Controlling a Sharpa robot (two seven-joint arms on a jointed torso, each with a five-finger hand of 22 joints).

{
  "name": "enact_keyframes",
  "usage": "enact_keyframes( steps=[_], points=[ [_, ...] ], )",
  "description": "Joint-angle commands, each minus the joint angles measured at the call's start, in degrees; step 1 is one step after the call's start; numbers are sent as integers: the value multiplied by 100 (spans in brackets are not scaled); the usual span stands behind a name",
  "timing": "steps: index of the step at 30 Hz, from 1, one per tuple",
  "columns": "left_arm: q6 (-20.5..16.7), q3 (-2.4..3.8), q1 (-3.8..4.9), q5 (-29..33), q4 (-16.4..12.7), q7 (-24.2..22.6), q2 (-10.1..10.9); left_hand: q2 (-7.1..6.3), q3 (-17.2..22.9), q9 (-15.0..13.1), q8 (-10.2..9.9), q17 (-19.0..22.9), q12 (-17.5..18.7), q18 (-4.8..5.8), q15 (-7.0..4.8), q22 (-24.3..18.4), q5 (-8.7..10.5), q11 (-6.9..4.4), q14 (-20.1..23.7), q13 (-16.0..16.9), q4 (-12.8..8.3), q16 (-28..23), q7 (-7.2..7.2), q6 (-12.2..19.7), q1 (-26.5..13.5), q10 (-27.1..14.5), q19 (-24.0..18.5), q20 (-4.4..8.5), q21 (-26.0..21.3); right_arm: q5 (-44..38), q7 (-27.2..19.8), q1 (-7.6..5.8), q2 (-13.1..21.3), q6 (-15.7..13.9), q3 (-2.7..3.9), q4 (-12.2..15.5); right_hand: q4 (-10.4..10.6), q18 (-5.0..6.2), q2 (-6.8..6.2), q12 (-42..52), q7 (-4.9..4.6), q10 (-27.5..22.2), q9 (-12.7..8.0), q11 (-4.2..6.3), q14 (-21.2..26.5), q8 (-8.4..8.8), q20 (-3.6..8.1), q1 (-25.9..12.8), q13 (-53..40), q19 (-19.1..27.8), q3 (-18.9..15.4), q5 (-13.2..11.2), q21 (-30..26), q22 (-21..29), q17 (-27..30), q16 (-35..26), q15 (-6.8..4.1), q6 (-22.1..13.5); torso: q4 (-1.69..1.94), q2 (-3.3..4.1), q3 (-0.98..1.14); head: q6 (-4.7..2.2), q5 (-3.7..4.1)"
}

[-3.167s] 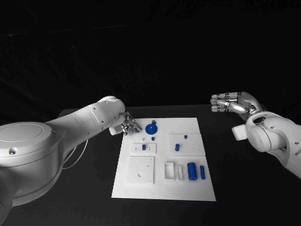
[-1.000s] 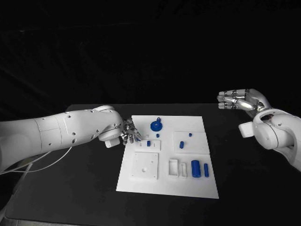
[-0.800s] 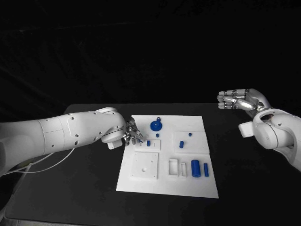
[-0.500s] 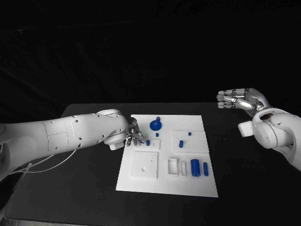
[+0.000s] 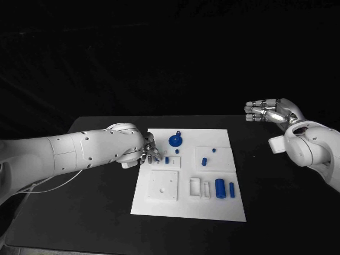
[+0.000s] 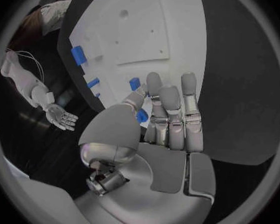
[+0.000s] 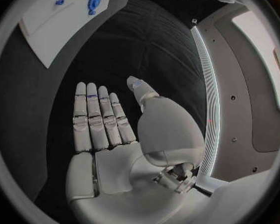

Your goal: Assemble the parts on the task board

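Note:
The white task board (image 5: pixel 216 208) lies mid-table with blue parts on it: a round piece with a handle (image 5: pixel 175 141), small pegs (image 5: pixel 167 159) (image 5: pixel 204 162), and two cylinders (image 5: pixel 220 188) (image 5: pixel 232 188) at its near right. My left hand (image 5: pixel 149 153) hovers at the board's left edge beside the small peg. In the left wrist view its fingers (image 6: pixel 171 109) are bent and closed toward the thumb over the board (image 6: pixel 171 40), and a blue piece (image 6: pixel 142 115) shows by the thumb; I cannot tell whether they touch. My right hand (image 5: pixel 268 112) is raised off to the right, flat and holding nothing (image 7: pixel 109 124).
White recessed blocks (image 5: pixel 163 185) (image 5: pixel 196 187) stand on the board's near half. Bare black table (image 5: pixel 86 212) surrounds the board. My left forearm (image 5: pixel 70 151) reaches across the table's left side. The right wrist view shows the board (image 7: pixel 59 15) far from that hand.
My left hand has crept slightly nearer the board's left edge and small peg, and the forearm has swung in with it. The right hand has stayed raised and still.

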State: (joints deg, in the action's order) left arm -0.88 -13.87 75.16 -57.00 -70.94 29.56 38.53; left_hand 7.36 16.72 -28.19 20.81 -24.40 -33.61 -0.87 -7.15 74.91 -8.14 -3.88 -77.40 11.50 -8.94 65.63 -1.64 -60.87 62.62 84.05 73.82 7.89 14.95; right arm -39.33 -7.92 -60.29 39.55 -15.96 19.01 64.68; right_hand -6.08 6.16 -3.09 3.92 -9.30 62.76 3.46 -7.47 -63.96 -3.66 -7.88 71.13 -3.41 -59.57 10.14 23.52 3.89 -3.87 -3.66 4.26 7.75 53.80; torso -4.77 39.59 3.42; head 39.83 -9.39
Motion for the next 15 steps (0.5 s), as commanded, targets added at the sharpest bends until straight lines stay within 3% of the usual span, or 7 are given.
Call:
enact_keyframes(
  steps=[1, 15],
  points=[
    [162, 2, -7, -130, -3, 41, -1, 85, 124, -937, 81, -6, -15, 87, -8, 98, 11, -36, -43, -8, -147, -37, 224, -190, 20, 267, 37, 16, 7, -40, -35, 4, -1, 76, 3, 10, 20, 49, 12, -19, 2, -3, -8, -34, 43, 29, -8, -1, 7, 46, -2, 35, 23, 7, 8, -19, 8, -35, -1, 1, -4, 1, -2],
    [354, 2, -10, 19, -4, 109, -14, 159, 150, -954, 80, -8, 9, 87, -6, 98, 28, -27, -25, -13, -140, -52, 217, -170, -57, 266, 29, 14, -4, -40, -37, 9, -14, 83, 3, 2, 20, 49, 12, -19, 2, -3, -8, -34, 43, 29, -8, -1, 7, 46, -2, 35, 23, 7, 8, -19, 8, -35, -5, -1, 1, 23, -1]
  ],
)
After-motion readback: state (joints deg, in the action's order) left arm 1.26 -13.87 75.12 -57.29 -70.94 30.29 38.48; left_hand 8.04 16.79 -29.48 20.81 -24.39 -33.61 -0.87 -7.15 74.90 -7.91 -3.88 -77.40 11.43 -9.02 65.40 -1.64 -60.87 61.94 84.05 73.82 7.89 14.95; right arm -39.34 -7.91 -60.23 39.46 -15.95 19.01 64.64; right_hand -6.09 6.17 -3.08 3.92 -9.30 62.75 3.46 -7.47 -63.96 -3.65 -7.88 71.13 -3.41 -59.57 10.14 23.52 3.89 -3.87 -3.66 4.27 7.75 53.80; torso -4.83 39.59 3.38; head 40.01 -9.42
